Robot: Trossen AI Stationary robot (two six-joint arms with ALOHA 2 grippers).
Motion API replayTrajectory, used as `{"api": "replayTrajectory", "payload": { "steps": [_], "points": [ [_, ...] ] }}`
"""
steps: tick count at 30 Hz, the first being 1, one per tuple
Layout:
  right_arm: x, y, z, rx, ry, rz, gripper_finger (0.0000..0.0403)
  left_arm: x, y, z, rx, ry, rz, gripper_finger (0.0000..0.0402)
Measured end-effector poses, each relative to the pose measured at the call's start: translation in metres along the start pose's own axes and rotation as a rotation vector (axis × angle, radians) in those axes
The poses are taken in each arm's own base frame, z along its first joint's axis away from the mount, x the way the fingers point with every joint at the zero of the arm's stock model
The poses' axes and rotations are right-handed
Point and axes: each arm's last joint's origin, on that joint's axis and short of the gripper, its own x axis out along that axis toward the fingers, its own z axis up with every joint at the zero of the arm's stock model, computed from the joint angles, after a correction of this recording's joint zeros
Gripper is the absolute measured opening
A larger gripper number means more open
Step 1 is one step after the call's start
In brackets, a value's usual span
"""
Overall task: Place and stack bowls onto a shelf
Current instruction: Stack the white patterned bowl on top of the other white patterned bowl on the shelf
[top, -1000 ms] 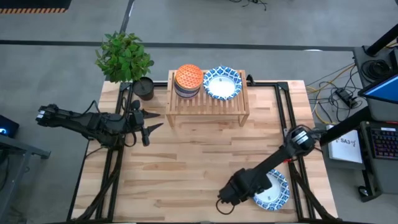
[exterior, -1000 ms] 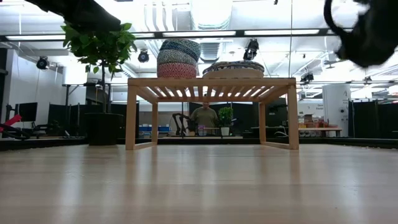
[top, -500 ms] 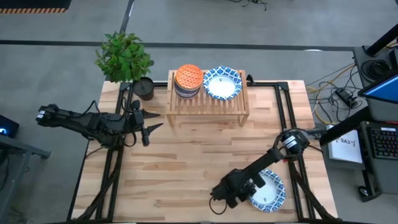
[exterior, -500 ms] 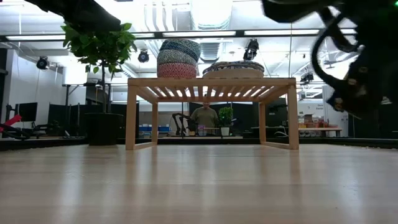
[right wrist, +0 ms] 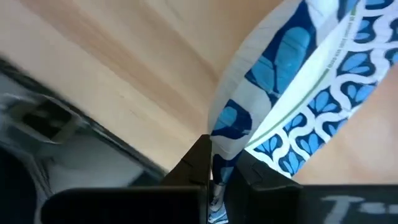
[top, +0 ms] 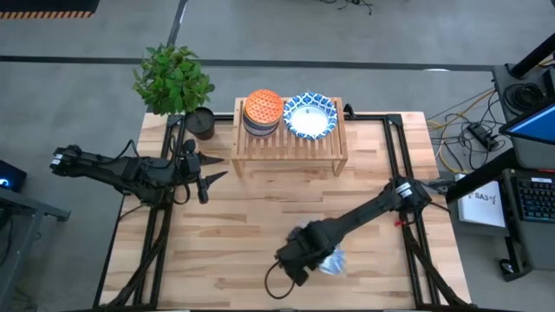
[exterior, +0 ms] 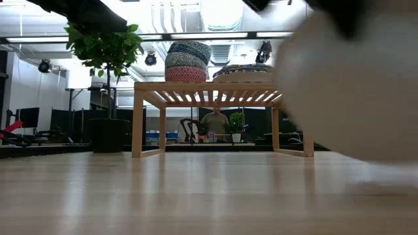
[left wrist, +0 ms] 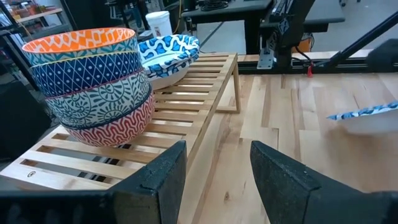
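Note:
The light-wood shelf [top: 290, 139] stands at the far middle of the table. On its slatted top sit a stack of small patterned bowls [top: 263, 111] and a wide blue-rimmed bowl [top: 310, 115]. Another wide blue-rimmed bowl [top: 334, 263] is near the table's near edge, with my right gripper [top: 323, 256] shut on its rim. In the low view this bowl [exterior: 353, 85] fills the right side as a white blur. My left gripper [top: 206, 176] waits open left of the shelf. My right gripper pinches the wide bowl's rim [right wrist: 219, 152] between its two fingers, one finger [right wrist: 198, 163] on the outer wall and the other on the patterned inside. The bowl is tilted [left wrist: 367, 117]. I cannot tell whether its base still touches the table.
A potted plant [top: 173, 80] stands at the table's far left corner, beside the shelf. Bare tabletop [top: 251, 217] lies between the shelf and the near edge. A person [exterior: 213, 123] shows far off in the room behind the shelf.
My right gripper has gone along the near edge toward the table's left edge. The wide bowl has come with it, from the near right corner to near the middle, and now sits tilted.

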Motion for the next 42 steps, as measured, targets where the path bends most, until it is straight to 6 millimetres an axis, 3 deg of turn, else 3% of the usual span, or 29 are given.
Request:
{"api": "replayTrajectory", "payload": {
  "steps": [5, 9, 14, 21, 26, 33, 39, 42],
  "points": [
    [-0.054, 0.01, 0.001, -0.273, -0.347, 0.008, 0.0011, 0.0, 0.0, 0.0, 0.0, 0.0, 0.0, 0.0162],
    [-0.094, 0.008, -0.003, -0.459, -0.612, -0.097, 0.0011, 0.0, 0.0, 0.0, 0.001, 0.0, 0.0, 0.0162],
    [-0.126, -0.013, -0.008, -0.614, -0.841, -0.331, 0.0011, 0.0, 0.0, 0.0, 0.0, 0.0, 0.0, 0.0162],
    [-0.162, -0.042, -0.01, -0.839, -0.986, -0.788, 0.0012, 0.0, 0.0, 0.0, 0.0, 0.0, 0.0, 0.0162],
    [-0.18, -0.059, 0.004, -0.943, -0.94, -0.986, 0.0012, 0.0, 0.0, 0.0, 0.0, 0.0, 0.0, 0.0162],
    [-0.192, -0.087, 0.049, -0.996, -0.767, -1.121, 0.0011, 0.0, 0.0, 0.0, 0.001, 0.002, 0.0, 0.0162],
    [-0.204, -0.12, 0.087, -0.928, -0.661, -1.162, 0.0011, 0.001, 0.0, 0.0, 0.001, 0.002, 0.0, 0.0162],
    [-0.209, -0.14, 0.107, -0.884, -0.619, -1.029, 0.0011, 0.001, 0.0, 0.0, 0.002, 0.002, 0.0, 0.0162]
  ]
}}
